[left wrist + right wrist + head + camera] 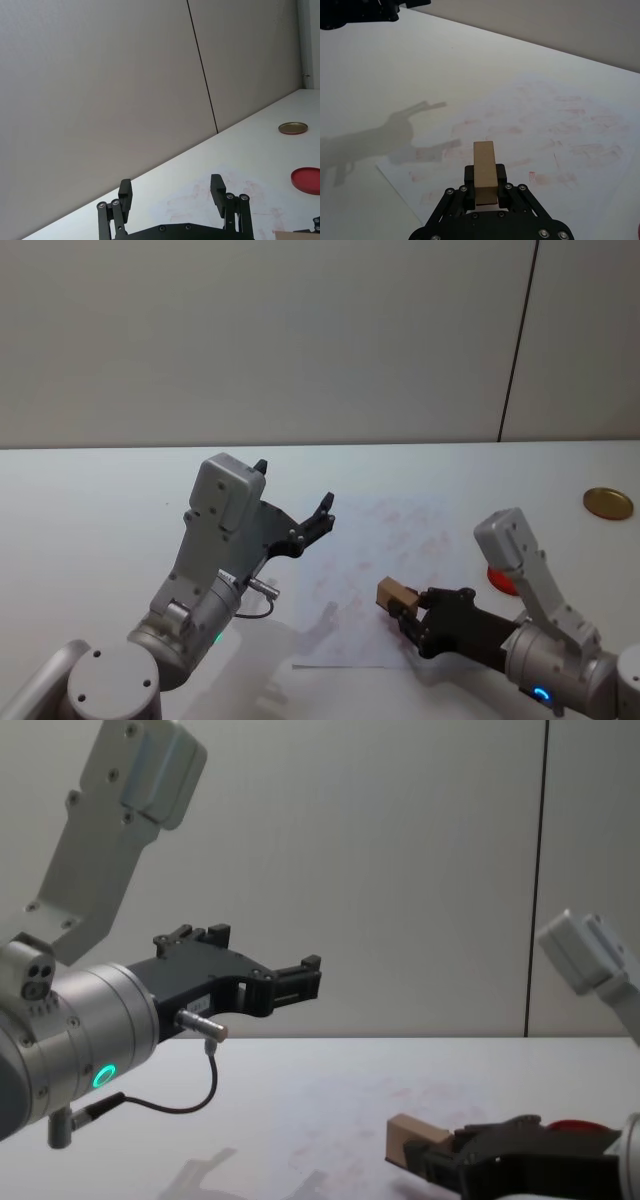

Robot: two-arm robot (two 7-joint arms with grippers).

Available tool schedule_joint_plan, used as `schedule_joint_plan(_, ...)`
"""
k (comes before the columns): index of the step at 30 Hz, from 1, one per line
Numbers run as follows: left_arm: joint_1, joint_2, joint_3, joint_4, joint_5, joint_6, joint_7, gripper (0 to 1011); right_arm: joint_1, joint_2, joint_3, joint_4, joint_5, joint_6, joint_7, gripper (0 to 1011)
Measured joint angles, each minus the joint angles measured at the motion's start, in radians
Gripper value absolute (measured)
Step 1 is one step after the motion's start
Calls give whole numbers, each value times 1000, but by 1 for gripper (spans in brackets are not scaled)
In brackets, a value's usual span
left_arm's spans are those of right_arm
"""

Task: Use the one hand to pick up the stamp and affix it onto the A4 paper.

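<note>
My right gripper [403, 606] is shut on the stamp [395, 593], a light-tan wooden block, and holds it in the air over the near part of the A4 paper [385, 540]. The right wrist view has the stamp [484, 167] sticking out between the fingers [501, 172], with the paper [555, 130] and its pink-red smudges spread below. From the chest, the stamp [415, 1138] hangs just above the table at the right gripper's [425, 1157] tip. My left gripper [295, 505] is raised and open above the table, left of the paper, and holds nothing; its fingers [218, 191] stand wide apart.
A flat round red disc [503, 581] lies right of the paper, partly behind my right arm. A round brass-coloured lid [608, 502] sits at the far right of the white table [90, 510]. A grey wall stands behind.
</note>
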Motion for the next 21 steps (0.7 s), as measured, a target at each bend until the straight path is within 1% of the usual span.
schedule_joint_plan(12, 0, 0, 0, 0, 0, 0, 0, 993, -13, 5, -15, 15, -25, -22, 7, 220)
schedule_joint_plan(21, 0, 0, 0, 0, 0, 0, 0, 993, -11, 3, -22, 31, -37, -30, 6, 220)
